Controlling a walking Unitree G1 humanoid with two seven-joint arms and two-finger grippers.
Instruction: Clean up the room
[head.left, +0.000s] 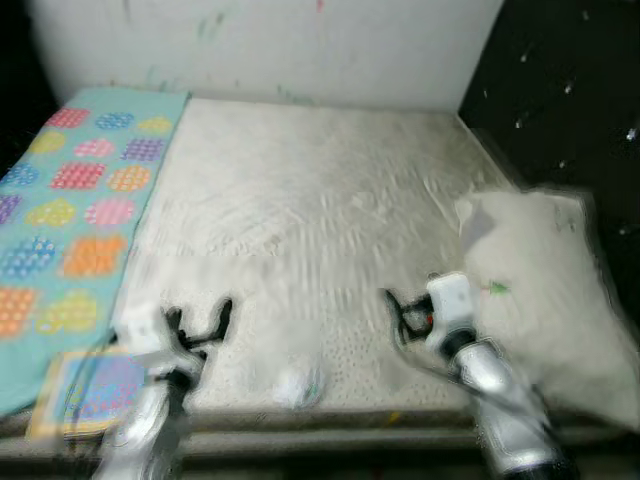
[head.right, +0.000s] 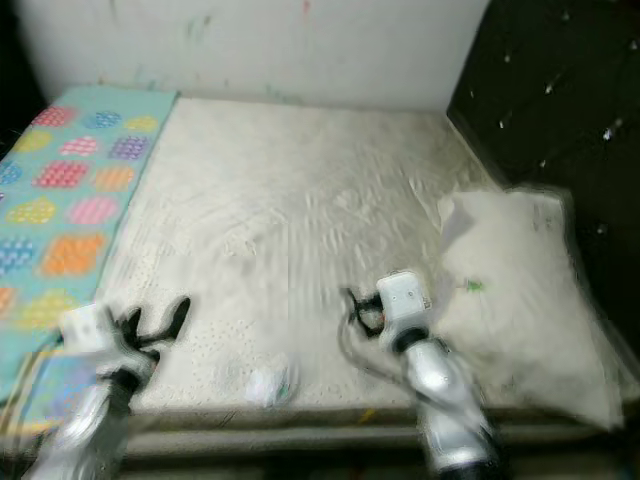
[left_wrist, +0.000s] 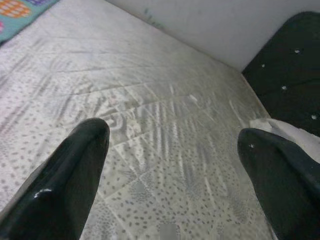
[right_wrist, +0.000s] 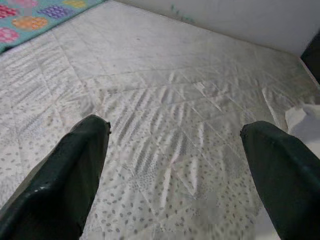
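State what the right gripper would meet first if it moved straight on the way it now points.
Probably the bare mattress: the right gripper, open, points low across it toward the far wall. Depth is unclear.

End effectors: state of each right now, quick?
Left end effector: open, holding nothing, over the mattress.
Right end effector: open, holding nothing, beside the pillow.

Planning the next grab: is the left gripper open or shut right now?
Open. The left gripper has its two black fingers spread wide apart over the bare mattress, with nothing between them.
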